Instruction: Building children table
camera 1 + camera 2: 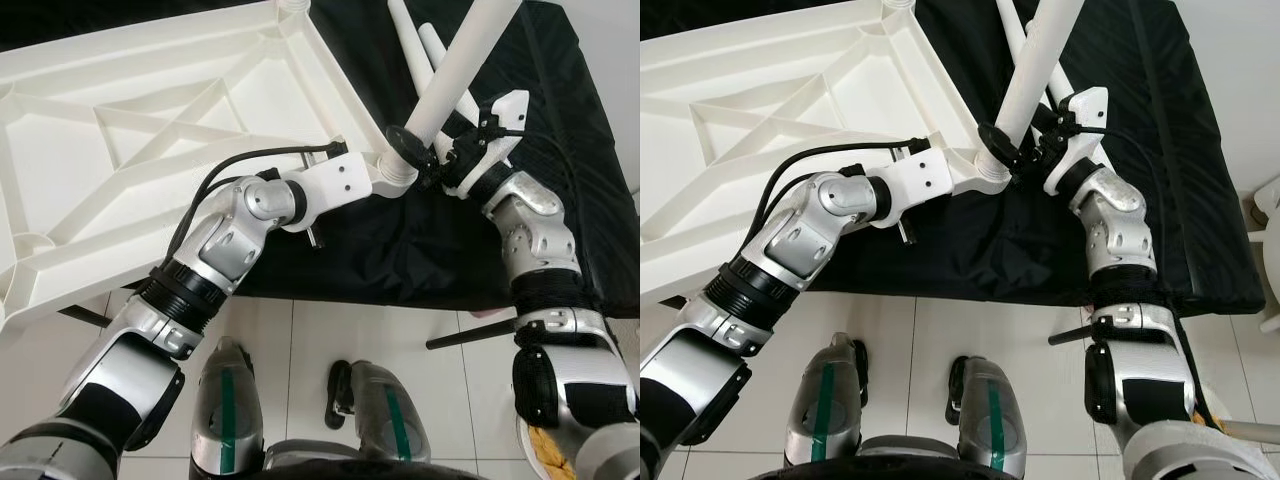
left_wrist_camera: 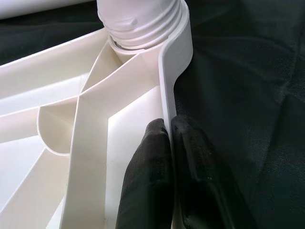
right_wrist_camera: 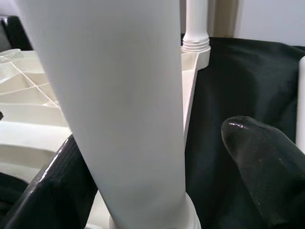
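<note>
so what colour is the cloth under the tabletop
Black cloth, clearest in the right eye view.
</note>
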Controlling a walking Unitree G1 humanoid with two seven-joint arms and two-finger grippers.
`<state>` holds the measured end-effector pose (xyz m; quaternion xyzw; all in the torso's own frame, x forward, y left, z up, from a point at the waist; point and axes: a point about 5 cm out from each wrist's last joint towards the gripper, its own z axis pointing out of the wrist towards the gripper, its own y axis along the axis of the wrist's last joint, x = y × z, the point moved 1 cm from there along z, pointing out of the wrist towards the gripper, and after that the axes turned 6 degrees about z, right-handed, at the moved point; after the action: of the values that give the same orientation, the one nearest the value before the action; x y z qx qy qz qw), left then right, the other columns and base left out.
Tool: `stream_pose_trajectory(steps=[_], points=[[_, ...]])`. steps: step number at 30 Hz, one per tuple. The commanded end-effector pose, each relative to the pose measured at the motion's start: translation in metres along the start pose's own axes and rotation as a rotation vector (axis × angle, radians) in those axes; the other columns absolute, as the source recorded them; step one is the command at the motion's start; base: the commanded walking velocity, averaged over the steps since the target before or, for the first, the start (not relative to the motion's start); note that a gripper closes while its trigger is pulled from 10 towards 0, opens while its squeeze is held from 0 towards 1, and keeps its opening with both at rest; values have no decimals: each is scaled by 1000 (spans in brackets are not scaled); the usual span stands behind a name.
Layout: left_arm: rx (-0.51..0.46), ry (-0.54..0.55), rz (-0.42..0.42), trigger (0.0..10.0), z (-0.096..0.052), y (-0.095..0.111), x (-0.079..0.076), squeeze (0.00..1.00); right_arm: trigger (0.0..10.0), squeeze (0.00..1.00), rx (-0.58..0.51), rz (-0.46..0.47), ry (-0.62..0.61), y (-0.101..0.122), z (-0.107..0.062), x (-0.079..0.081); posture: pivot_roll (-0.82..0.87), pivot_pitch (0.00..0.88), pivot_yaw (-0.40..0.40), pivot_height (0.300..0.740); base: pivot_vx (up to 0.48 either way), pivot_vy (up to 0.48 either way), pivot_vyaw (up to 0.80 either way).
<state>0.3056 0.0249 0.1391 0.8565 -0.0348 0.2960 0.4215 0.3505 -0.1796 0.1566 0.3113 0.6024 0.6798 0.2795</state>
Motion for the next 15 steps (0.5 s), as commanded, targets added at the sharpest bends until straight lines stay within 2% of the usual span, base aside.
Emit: stream_pose_trajectory(steps=[1, 9, 10, 12, 13, 14, 15], points=[[-31, 8, 39, 10000, 1, 9, 2, 0, 10000, 0, 1, -13, -10, 3, -2, -8, 54, 35, -89, 740, 0, 0, 0], [-28, 12, 37, 10000, 0, 8, 3, 0, 10000, 0, 23, -17, 43, 1, 2, -8, 56, 35, -90, 740, 0, 0, 0], [-28, 12, 37, 10000, 0, 8, 3, 0, 6353, 0, 29, -16, 54, -1, 3, -6, 56, 37, -89, 740, 0, 0, 0], [-28, 12, 37, 10000, 0, 8, 3, 0, 6353, 0, 29, -16, 54, -1, 3, -6, 56, 37, -89, 740, 0, 0, 0], [-29, 12, 38, 10000, 0, 8, 3, 0, 9216, 0, 33, -16, 63, -3, 3, -6, 56, 37, -89, 740, 0, 0, 0], [-29, 12, 38, 10000, 0, 8, 3, 0, 9216, 0, 33, -16, 63, -3, 3, -6, 56, 37, -89, 740, 0, 0, 0], [-29, 11, 39, 10000, 0, 8, 3, 0, 7412, 0, 37, -13, 74, -5, 4, -4, 53, 38, -85, 740, 0, 0, 0]])
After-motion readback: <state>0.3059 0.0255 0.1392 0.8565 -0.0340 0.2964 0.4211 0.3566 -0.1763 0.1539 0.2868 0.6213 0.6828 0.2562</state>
